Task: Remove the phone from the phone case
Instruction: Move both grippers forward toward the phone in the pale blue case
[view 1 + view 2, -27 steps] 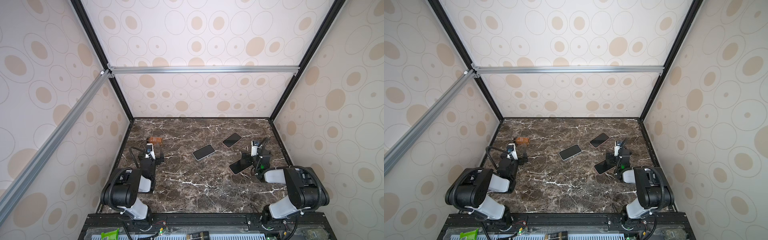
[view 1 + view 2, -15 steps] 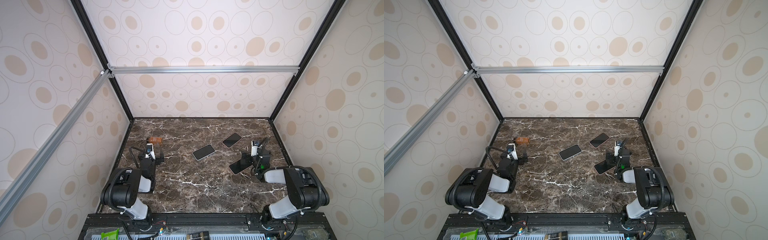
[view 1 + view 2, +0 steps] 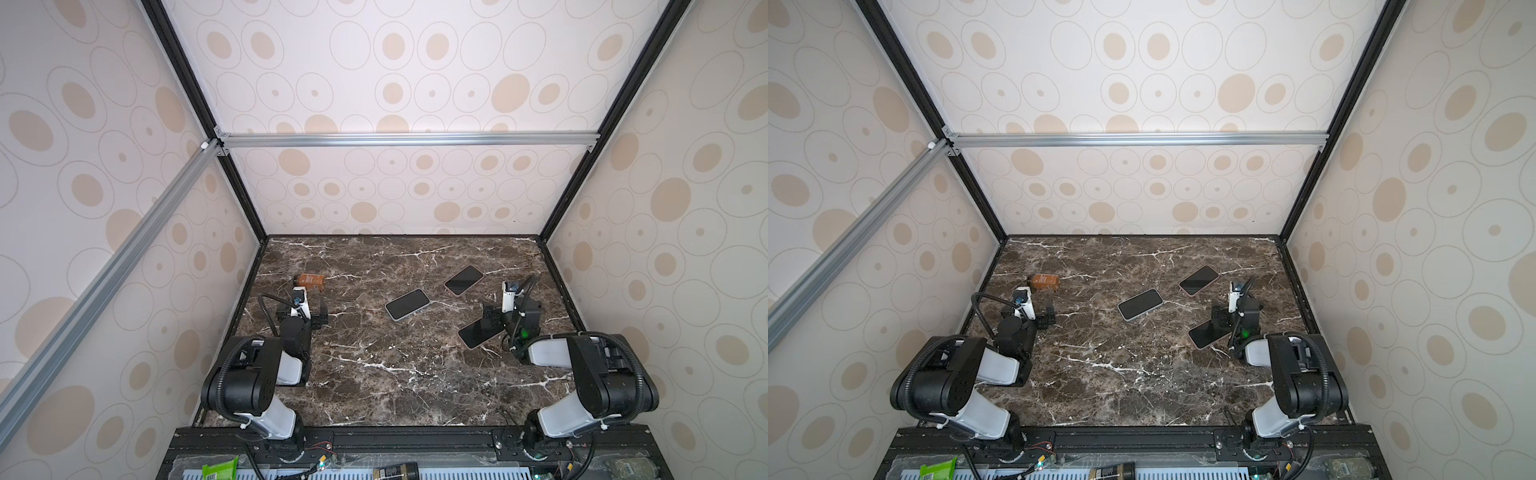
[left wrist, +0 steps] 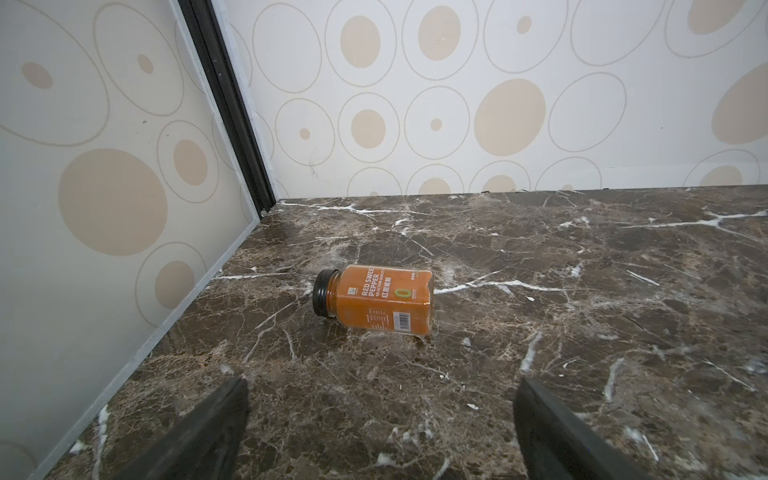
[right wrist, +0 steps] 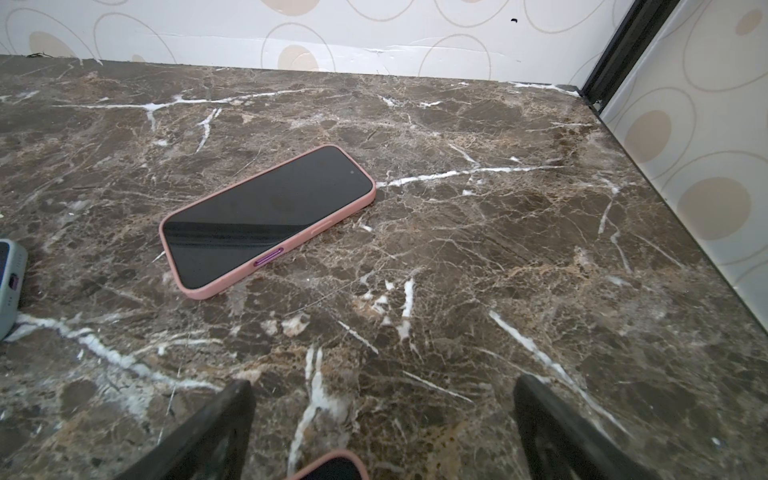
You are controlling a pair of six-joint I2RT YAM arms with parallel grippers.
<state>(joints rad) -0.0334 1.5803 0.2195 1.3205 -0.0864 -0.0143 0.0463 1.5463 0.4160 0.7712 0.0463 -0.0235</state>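
Note:
Three phones lie face up on the marble table, each in its case. A pink-cased phone point(image 3: 477, 335) point(image 3: 1204, 335) lies nearest my right gripper point(image 3: 509, 319) point(image 3: 1235, 318). Its far corner point(image 5: 332, 467) shows low between the open jaws in the right wrist view. A second pink-cased phone point(image 3: 464, 280) point(image 5: 266, 220) lies farther back. A phone in a pale grey case point(image 3: 407, 304) point(image 3: 1140, 304) sits mid-table. My right gripper point(image 5: 382, 415) is open and holds nothing. My left gripper point(image 3: 302, 318) point(image 4: 380, 415) stands open over bare marble at the left.
An orange spice jar point(image 4: 374, 301) point(image 3: 309, 280) with a black lid lies on its side ahead of the left gripper, near the left wall. Patterned walls enclose the table point(image 3: 374, 374) on three sides. The grey case's edge point(image 5: 8, 286) shows in the right wrist view.

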